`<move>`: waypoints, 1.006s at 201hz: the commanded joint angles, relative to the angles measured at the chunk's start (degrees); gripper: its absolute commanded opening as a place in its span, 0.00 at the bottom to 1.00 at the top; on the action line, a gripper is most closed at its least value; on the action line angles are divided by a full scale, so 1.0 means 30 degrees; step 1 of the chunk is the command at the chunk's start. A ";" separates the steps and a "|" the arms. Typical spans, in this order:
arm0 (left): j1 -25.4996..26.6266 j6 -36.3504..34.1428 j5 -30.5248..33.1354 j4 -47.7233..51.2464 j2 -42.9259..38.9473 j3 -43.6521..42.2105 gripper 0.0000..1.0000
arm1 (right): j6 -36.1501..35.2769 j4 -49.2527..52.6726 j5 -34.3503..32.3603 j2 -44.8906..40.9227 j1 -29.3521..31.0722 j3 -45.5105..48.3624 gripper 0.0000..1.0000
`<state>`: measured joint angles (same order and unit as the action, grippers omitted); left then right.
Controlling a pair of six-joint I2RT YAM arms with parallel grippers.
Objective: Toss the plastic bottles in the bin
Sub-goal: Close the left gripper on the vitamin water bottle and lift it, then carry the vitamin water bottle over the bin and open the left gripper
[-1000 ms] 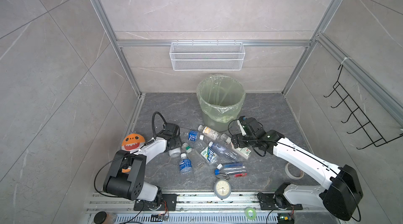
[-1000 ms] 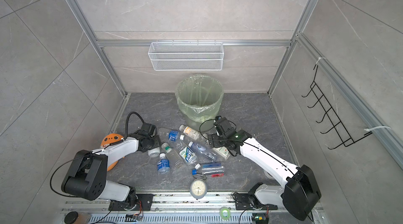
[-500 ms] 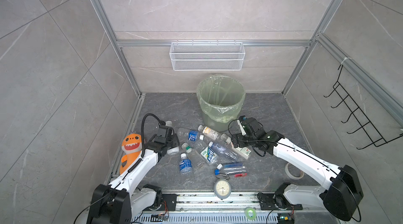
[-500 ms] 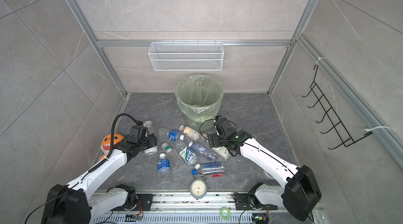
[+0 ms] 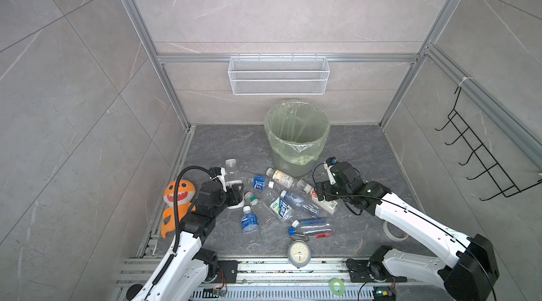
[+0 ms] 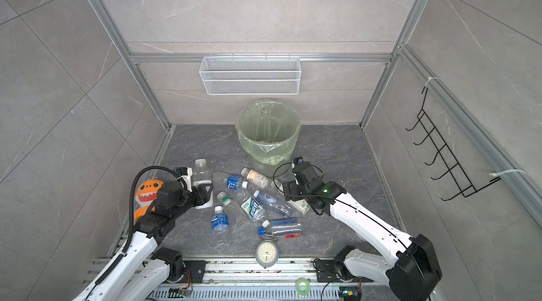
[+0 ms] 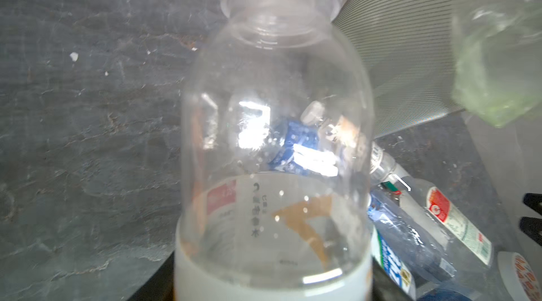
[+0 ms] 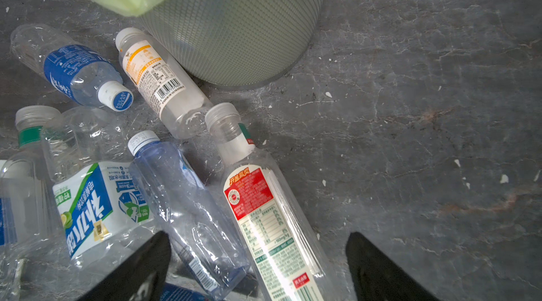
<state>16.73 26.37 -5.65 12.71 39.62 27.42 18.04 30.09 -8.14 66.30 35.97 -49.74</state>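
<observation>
Barely begun: the bin looks empty, the left gripper clasps one clear bottle, and the right gripper spreads wide above the other bottles.

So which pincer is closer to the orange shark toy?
Left. The left pincer grips a clear bottle near the shark; the right pincer hovers over the right edge of the bottle pile.

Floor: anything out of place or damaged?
Three non-bottles lie around the bottles: clock at the front, plush shark on the left, tape roll on the right. The green-and-blue-label bottle looks crushed.
</observation>
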 commanded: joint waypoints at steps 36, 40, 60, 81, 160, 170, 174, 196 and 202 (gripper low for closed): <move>0.0145 -0.0558 -0.4402 -0.2981 -0.1734 0.0887 0.56 | 0.0108 -0.0271 -0.0436 -0.1007 0.0031 0.0714 0.96; 0.0171 -0.0565 -0.4568 -0.3098 -0.1907 0.0908 0.56 | 0.0109 -0.0275 -0.0422 -0.1026 0.0031 0.0728 0.97; 0.0180 -0.0592 -0.5067 -0.3222 -0.2383 0.1488 0.56 | 0.0166 -0.0415 -0.0394 -0.1095 0.0038 0.0895 0.97; 0.0181 -0.0702 -0.5627 -0.3224 -0.2266 0.2615 0.56 | 0.0167 -0.0534 -0.0307 -0.1066 0.0012 0.0956 0.97; 0.1250 -0.0653 -0.7432 -0.5255 0.5346 1.0528 0.56 | 0.0109 -0.0594 -0.0005 -0.1329 0.0031 0.0647 0.97; 0.1871 -0.0910 -0.7437 -0.5113 0.7568 1.2644 0.56 | 0.0080 -0.0591 0.0075 -0.1359 0.0023 0.0607 0.97; 0.2059 -0.0966 -0.7488 -0.5115 0.8442 1.3482 0.56 | 0.0079 -0.0588 0.0088 -0.1386 0.0023 0.0578 0.97; 0.2363 -0.0515 -0.8184 -0.5282 1.3426 1.8377 0.58 | 0.0233 -0.0564 0.0012 -0.1584 0.0031 0.0611 0.97; 0.2362 -0.0351 -0.8539 -0.5372 1.4814 1.9787 0.63 | 0.0322 -0.0562 0.0018 -0.1643 0.0023 0.0647 0.97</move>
<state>23.11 25.26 -26.57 -0.23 72.53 74.41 18.04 29.12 -8.10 62.81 35.97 -47.40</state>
